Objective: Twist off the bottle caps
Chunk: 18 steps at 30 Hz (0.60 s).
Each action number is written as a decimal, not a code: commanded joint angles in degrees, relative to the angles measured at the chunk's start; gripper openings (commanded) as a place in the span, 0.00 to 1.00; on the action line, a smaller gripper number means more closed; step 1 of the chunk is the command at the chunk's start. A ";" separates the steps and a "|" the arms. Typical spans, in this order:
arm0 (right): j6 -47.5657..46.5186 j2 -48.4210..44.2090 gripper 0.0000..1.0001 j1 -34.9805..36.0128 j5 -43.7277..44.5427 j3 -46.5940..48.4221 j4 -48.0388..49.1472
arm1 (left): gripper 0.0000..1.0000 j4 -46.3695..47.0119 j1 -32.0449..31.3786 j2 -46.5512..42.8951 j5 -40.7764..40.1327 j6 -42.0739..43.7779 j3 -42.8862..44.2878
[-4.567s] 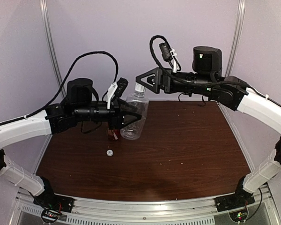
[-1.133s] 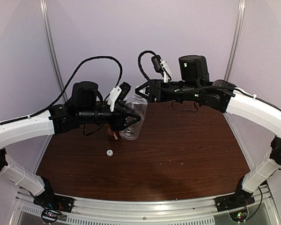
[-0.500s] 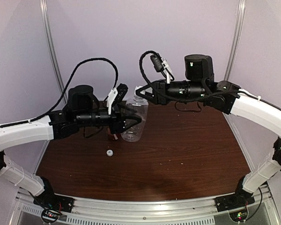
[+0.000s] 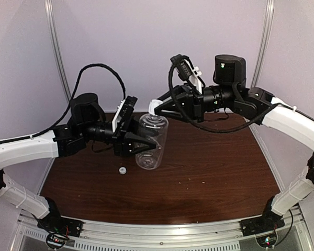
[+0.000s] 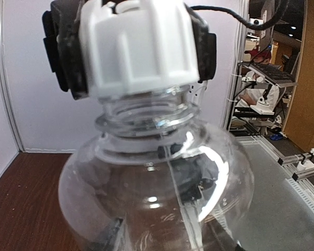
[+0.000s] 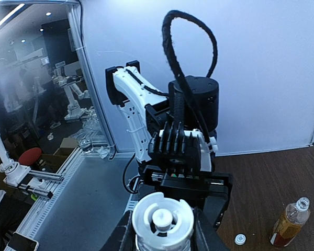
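The clear bottle (image 4: 150,144) hangs tilted above the table, my left gripper (image 4: 142,144) shut on its body. Through the plastic the dark left fingers (image 5: 111,234) show in the left wrist view. My right gripper (image 4: 156,107) is shut on the bottle's white cap (image 4: 153,107), with a finger (image 6: 123,236) on each side of the cap (image 6: 163,220). Bare threads on the neck (image 5: 141,112) show just below the cap (image 5: 138,47). I cannot tell whether cap and neck still touch. The amber bottle (image 6: 289,222) stands open on the table, beside a loose cap (image 4: 123,170).
The dark wooden table (image 4: 209,157) spreads below both arms, with purple walls behind. The loose cap (image 6: 240,239) lies just left of the amber bottle in the right wrist view. A black cable loops above the left wrist, and another sags below the right one.
My right gripper has shut on the clear bottle's cap. The left wrist has turned and brought the bottle slightly back toward me.
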 commanded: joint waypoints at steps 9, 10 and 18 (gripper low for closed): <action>3.19 0.70 0.60 -0.40 -0.73 3.62 -2.91 | 0.23 3.72 -0.21 0.74 1.83 5.16 -0.06; 4.03 0.37 0.64 -0.38 0.89 3.87 -3.07 | 0.23 3.29 -0.23 0.80 0.38 5.40 -0.02; 8.55 -2.38 0.87 2.17 24.21 4.59 -4.75 | 0.22 1.09 -0.24 2.18 -10.07 6.36 1.14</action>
